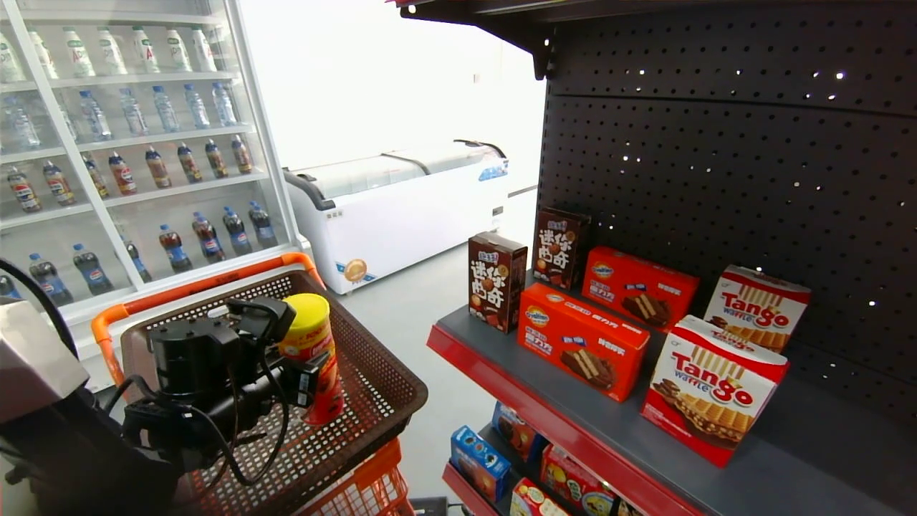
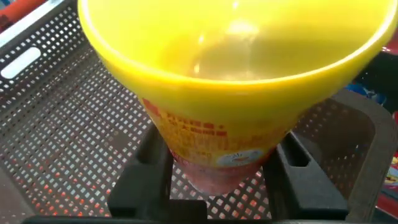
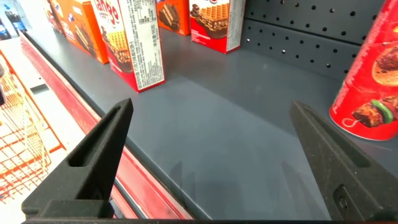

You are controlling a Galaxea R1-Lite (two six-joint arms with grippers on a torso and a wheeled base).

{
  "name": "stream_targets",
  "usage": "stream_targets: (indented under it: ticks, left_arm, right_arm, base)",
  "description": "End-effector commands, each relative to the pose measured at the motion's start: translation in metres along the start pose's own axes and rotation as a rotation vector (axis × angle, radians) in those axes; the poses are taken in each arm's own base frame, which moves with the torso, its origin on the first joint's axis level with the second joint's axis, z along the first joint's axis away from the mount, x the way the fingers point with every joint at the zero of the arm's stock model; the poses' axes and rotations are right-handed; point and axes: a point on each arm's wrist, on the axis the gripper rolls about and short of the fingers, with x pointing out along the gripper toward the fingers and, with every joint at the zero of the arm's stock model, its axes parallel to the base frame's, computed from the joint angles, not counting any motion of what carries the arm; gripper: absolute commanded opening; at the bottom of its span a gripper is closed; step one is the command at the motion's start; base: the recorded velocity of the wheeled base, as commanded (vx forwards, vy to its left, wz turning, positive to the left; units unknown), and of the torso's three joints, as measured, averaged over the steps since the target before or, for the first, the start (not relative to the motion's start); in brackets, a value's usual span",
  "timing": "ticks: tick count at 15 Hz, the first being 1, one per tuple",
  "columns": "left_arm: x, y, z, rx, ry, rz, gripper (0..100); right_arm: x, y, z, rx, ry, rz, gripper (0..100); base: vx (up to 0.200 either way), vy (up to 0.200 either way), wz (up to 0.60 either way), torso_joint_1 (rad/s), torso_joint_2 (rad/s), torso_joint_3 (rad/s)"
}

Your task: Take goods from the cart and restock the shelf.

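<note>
The left gripper (image 1: 312,376) is clamped on the can (image 1: 313,337) below its yellow lid, keeping it upright inside the cart (image 1: 387,390) for lifting. The right gripper (image 3: 211,115) hovers over the shelf (image 3: 236,143) near its front edge, fingers wide apart and holding nothing. It is near a shelved can (image 3: 373,81), probably marking free space.

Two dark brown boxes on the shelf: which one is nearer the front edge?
The left brown box: it stands near the red front lip of the shelf; the other brown box stands farther back, close to the pegboard.
</note>
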Motion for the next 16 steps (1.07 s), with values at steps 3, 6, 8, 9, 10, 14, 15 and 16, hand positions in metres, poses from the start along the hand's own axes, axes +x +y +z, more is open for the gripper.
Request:
stream_targets:
  ticks: [3, 6, 8, 9, 10, 14, 15, 16]
  left_arm:
    - [-0.013, 0.006, 0.052, 0.002, -0.124, -0.011, 0]
    - [-0.022, 0.003, 0.077, 0.008, -0.143, -0.096, 0]
    - [-0.032, -0.004, 0.095, 0.018, -0.126, -0.137, 0]
    - [-0.038, -0.010, 0.104, 0.025, -0.140, -0.174, 0]
    - [-0.043, -0.013, 0.110, 0.030, -0.149, -0.199, 0]
    - [-0.055, -0.015, 0.134, 0.044, -0.231, -0.207, 0]
    - [-0.057, -0.018, 0.134, 0.048, -0.221, -0.216, 0]
    - [-0.060, -0.021, 0.134, 0.053, -0.212, -0.230, 0]
  right_arm:
    - [0.000, 0.000, 0.000, 0.000, 0.002, 0.000, 100]
    - [0.000, 0.000, 0.000, 0.000, 0.000, 0.000, 100]
    - [0.000, 0.000, 0.000, 0.000, 0.000, 0.000, 100]
    - [0.000, 0.000, 0.000, 0.000, 0.000, 0.000, 100]
    - [0.000, 0.000, 0.000, 0.000, 0.000, 0.000, 100]
    - [0.000, 0.000, 0.000, 0.000, 0.000, 0.000, 100]
    - [0.000, 0.000, 0.000, 0.000, 0.000, 0.000, 100]
    - [0.000, 0.000, 0.000, 0.000, 0.002, 0.000, 100]
  base:
    - [0.000, 0.000, 0.00, 0.000, 0.00, 0.000]
    - [0.000, 0.000, 0.00, 0.000, 0.00, 0.000]
    - [0.000, 0.000, 0.00, 0.000, 0.00, 0.000]
    - [0.000, 0.000, 0.00, 0.000, 0.00, 0.000]
    - [0.000, 0.000, 0.00, 0.000, 0.00, 0.000]
    - [0.000, 0.000, 0.00, 0.000, 0.00, 0.000]
    - [0.000, 0.000, 0.00, 0.000, 0.00, 0.000]
    - [0.000, 0.000, 0.00, 0.000, 0.00, 0.000]
